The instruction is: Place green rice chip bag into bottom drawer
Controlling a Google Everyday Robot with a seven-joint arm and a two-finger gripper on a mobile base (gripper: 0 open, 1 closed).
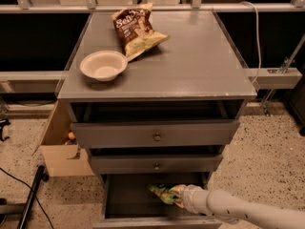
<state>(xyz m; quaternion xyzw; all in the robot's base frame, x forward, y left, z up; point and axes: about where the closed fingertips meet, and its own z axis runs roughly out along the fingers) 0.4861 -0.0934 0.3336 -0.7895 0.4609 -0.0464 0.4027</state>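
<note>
Though half-hidden, end effector (179,197) grips green rice chip bag (161,192) in bottom drawer (126,197).

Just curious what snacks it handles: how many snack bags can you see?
2. The brown-and-yellow chip bag lies on the cabinet top beside the bowl; the green rice chip bag is at the gripper, inside the open bottom drawer. Others may be hidden.

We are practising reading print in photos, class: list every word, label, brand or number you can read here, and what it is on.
"Sea": pale letters at the top of the brown chip bag on the cabinet; the rest is too blurred.
Green rice chip bag, at the gripper in the open bottom drawer: print too blurred to read.
No other text shows.
</note>
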